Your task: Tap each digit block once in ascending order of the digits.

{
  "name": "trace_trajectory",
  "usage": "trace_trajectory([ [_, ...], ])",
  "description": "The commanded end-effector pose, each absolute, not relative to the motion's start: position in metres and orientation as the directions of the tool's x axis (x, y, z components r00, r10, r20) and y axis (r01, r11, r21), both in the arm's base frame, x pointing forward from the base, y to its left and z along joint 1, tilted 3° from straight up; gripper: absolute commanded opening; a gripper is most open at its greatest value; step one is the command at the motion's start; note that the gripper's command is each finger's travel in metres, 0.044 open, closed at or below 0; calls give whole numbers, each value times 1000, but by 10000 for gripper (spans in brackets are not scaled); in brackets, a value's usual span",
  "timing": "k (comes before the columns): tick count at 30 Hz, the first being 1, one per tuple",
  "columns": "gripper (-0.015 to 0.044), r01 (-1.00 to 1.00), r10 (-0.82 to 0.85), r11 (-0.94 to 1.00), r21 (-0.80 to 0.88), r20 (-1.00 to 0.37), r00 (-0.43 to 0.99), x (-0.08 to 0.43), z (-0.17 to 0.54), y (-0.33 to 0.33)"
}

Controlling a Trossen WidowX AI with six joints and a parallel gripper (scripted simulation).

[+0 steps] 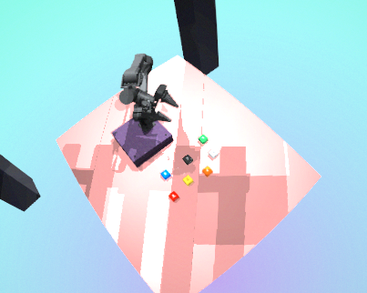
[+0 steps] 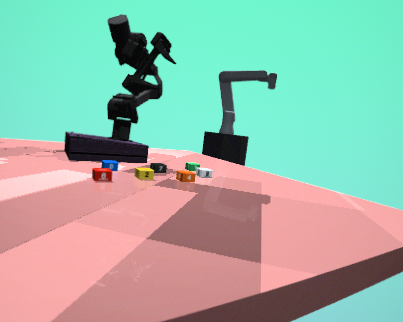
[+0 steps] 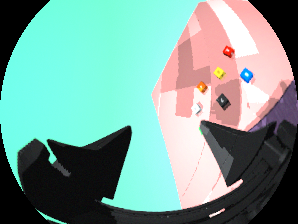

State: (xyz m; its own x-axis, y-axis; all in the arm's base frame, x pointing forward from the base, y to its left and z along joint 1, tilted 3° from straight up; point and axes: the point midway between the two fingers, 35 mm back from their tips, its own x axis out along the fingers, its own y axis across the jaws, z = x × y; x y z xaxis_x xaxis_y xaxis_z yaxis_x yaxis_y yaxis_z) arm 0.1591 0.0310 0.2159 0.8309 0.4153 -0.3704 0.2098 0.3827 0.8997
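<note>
My gripper (image 1: pixel 174 113) (image 3: pixel 166 127) is open and empty, raised high above the table and away from all the blocks. A yellow block (image 1: pixel 188 180) (image 2: pixel 144 174) (image 3: pixel 219 73) shows 2, an orange block (image 1: pixel 208 171) (image 2: pixel 185 176) (image 3: pixel 201 87) shows 4, and a black block (image 1: pixel 188 159) (image 2: pixel 158 168) (image 3: pixel 223 101) shows 7. The digits on the red block (image 1: pixel 174 197) (image 2: pixel 102 174) (image 3: pixel 228 51), blue block (image 1: pixel 166 174) (image 2: pixel 110 165) (image 3: pixel 246 75) and white block (image 1: pixel 213 154) (image 2: pixel 204 173) (image 3: pixel 197 108) are too small to read surely. A green block (image 1: pixel 203 139) (image 2: pixel 192 166) is mostly hidden behind a finger in the wrist view.
The arm stands on a dark purple base (image 1: pixel 140 141) (image 2: pixel 102 150) beside the blocks. A grey arm shape (image 2: pixel 228 107) on a black box (image 2: pixel 224 147) stands behind the table in the exterior view. Dark pillars (image 1: pixel 198 36) (image 1: pixel 11 179) show beyond the table.
</note>
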Motion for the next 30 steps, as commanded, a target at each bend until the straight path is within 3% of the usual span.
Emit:
trace_trajectory([
  [1,400,214,413,388,897,-377,829,160,215,30],
  [9,400,361,328,625,692,-652,684,190,190,-14],
  [18,400,329,203,887,323,-914,351,220,148,-62],
  [25,400,87,60,994,63,-997,38,241,108,-94],
  [30,400,55,44,998,44,-999,8,243,103,-97],
])
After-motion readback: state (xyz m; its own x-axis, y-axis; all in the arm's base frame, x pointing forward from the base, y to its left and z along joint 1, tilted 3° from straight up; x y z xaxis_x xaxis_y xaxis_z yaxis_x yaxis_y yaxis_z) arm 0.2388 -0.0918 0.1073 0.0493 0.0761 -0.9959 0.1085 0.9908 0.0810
